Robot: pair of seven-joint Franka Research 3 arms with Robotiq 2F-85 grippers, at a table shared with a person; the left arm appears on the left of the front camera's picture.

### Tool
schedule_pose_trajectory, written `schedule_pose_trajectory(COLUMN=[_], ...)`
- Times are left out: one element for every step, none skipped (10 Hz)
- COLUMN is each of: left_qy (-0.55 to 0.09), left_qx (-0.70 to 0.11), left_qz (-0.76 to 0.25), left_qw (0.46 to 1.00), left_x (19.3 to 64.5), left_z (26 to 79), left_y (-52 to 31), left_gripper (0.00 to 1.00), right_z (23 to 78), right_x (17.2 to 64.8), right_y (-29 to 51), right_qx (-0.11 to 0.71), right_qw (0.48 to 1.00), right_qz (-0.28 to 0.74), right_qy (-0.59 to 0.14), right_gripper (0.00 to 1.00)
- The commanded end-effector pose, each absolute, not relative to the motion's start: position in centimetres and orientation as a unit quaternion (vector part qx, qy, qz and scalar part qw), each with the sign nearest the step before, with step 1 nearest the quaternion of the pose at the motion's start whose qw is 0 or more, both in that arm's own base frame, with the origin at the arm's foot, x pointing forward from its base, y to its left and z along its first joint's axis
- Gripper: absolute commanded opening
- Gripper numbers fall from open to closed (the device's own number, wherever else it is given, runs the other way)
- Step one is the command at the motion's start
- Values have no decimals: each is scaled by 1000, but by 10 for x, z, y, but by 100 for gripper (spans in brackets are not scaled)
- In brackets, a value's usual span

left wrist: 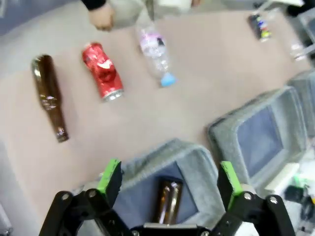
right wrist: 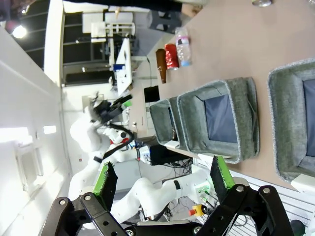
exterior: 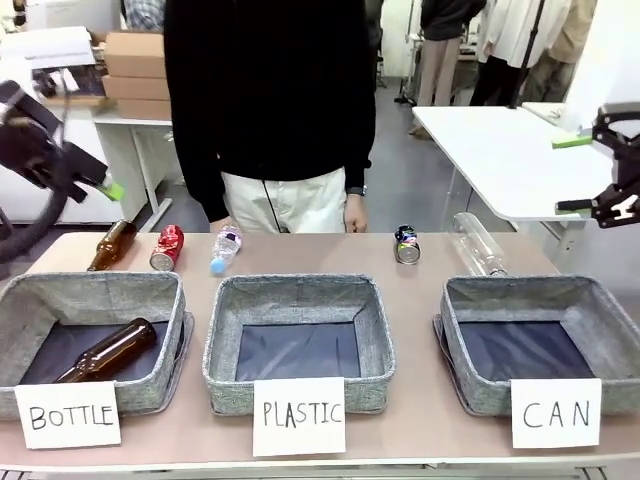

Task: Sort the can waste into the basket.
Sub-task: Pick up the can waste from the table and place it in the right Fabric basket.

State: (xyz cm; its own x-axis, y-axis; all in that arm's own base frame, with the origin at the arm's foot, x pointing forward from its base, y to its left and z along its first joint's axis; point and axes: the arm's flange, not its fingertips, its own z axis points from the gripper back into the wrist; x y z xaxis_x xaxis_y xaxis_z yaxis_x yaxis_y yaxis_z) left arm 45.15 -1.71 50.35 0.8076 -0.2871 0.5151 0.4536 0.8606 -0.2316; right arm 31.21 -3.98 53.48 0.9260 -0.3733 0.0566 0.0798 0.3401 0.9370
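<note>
step: pre-grasp | red can (exterior: 167,247), silver can (exterior: 406,245) on table (exterior: 320,260) far edge | left gripper (left wrist: 169,171), right gripper (right wrist: 163,168) wide, unladen | next: grasp a can, carry to basket (exterior: 540,290), near-right corner

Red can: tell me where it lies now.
In the front view the red can lies left on the table, between a brown glass bottle and a clear plastic bottle, beyond the BOTTLE basket.

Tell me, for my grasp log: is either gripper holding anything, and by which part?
Nothing is held. The left gripper and right gripper are open; the red can and the printed can lie on the table.
</note>
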Motion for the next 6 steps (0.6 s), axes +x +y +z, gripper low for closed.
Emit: schedule_pose_trajectory(left_qy=[-212, -239, -239, -239, -222, -238], left_qx=[-199, -174, -174, -174, -172, -155], left_qz=[-166, -198, -198, -198, -190, -64], left_qw=[942, 935, 935, 935, 941, 957], left_x=[479, 452, 452, 452, 473, 500], left_z=[501, 504, 504, 504, 486, 482], left_y=[-32, -17, -17, -17, -27, -30], left_gripper=[100, 100, 100, 100, 100, 100], right_z=[536, 536, 536, 536, 536, 536], right_x=[314, 314, 314, 314, 314, 314], right_y=[-39, -39, -39, -39, -39, -39], right_qx=[566, 566, 566, 566, 566, 566], right_qw=[802, 802, 802, 802, 802, 802], right_qz=[-130, -130, -130, -130, -130, -130], right_qy=[-140, -140, -140, -140, -140, -140], right_gripper=[100, 100, 100, 100, 100, 100])
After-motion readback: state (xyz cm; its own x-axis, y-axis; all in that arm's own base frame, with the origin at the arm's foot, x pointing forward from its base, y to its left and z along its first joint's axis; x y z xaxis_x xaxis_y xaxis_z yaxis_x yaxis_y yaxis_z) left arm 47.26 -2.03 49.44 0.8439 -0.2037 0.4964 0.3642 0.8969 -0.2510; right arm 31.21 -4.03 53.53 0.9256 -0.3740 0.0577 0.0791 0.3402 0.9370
